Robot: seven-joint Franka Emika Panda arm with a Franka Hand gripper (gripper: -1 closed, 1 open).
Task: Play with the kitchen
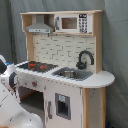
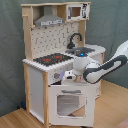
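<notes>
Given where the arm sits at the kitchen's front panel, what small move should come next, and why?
Probably ease the pincer onto the knob panel: in the second exterior view it sits at the kitchen front just above the oven door, which looks open, but the knobs seem nearest to play with.

Matt white and light-wood kitchen [image 1: 75, 95], glossy black faucet [image 1: 85, 58], metallic sink [image 1: 70, 73], smooth white arm [image 2: 102, 67]
</notes>
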